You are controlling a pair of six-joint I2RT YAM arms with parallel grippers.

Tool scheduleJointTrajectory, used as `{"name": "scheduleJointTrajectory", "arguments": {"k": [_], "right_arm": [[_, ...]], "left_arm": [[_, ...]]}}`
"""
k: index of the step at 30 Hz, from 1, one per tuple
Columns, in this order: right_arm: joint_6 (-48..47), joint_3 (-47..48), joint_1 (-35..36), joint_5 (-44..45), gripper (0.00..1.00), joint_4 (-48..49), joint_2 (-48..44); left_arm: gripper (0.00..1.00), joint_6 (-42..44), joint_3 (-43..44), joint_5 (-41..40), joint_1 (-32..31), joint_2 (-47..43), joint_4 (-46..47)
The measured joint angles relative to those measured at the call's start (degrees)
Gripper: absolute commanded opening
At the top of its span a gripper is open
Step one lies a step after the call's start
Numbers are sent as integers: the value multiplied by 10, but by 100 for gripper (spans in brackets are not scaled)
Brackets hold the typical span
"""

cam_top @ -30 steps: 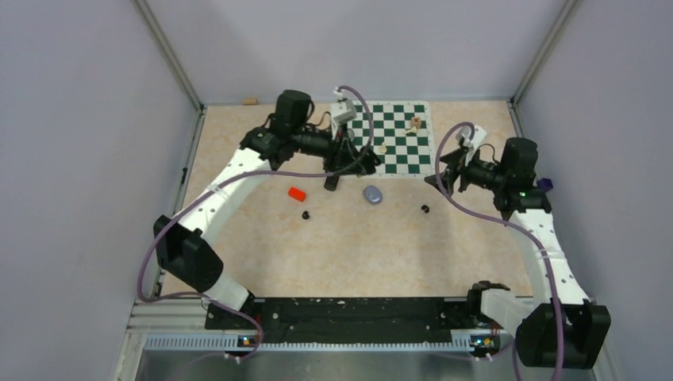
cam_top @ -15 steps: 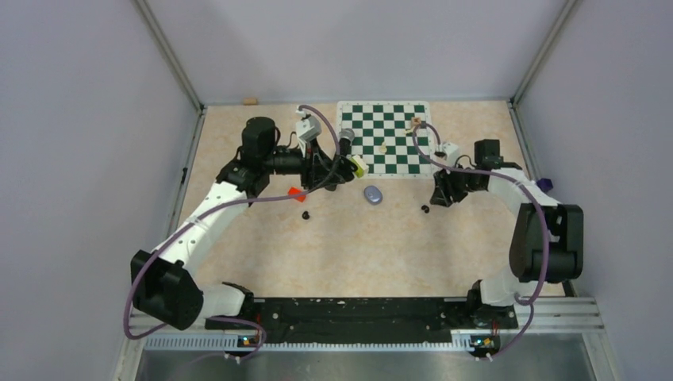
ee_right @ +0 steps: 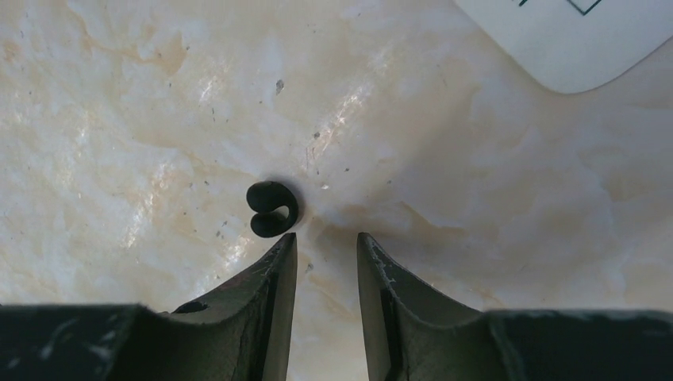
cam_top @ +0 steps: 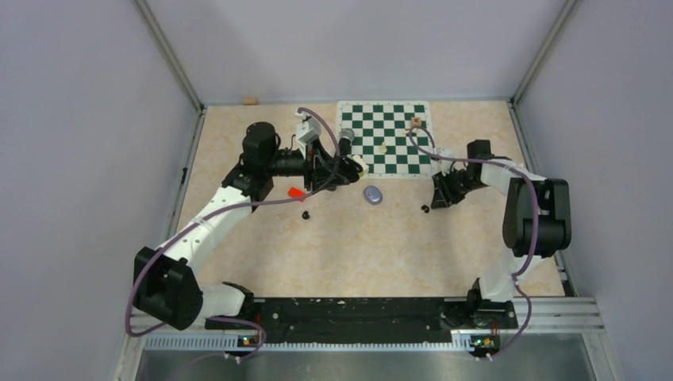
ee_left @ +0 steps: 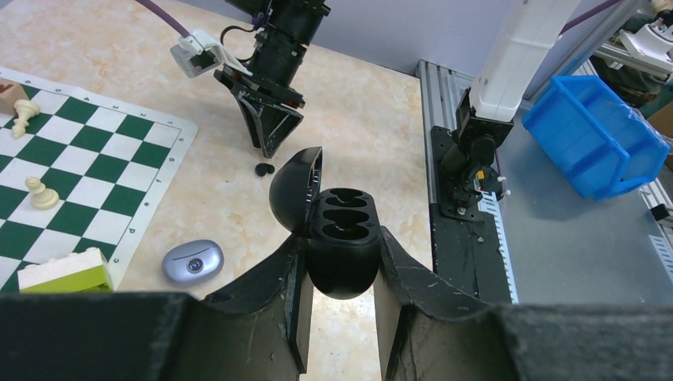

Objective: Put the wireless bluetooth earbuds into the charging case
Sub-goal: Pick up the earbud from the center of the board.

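Earbud (ee_right: 272, 209), black, lies on desk (ee_right: 476, 198) just past the tip of one right gripper (ee_right: 325, 238) finger, outside the gap. Jaws slightly parted, gripping nothing. Spot is right of desk middle, near chessboard (cam_top: 389, 147) near edge. Left gripper (ee_left: 341, 236) clenched on case (ee_left: 343, 262), lid swung open, two sockets showing. Second earbud (cam_top: 305, 215) sits left of middle, near red block (cam_top: 295, 192).
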Motion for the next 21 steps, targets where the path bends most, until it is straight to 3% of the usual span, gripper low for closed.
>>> {"name": "scheduleJointTrajectory", "arguments": {"k": [21], "right_arm": [[13, 22, 46, 4, 31, 12, 20]], "left_arm": [[0, -20, -16, 0, 0, 1, 38]]}}
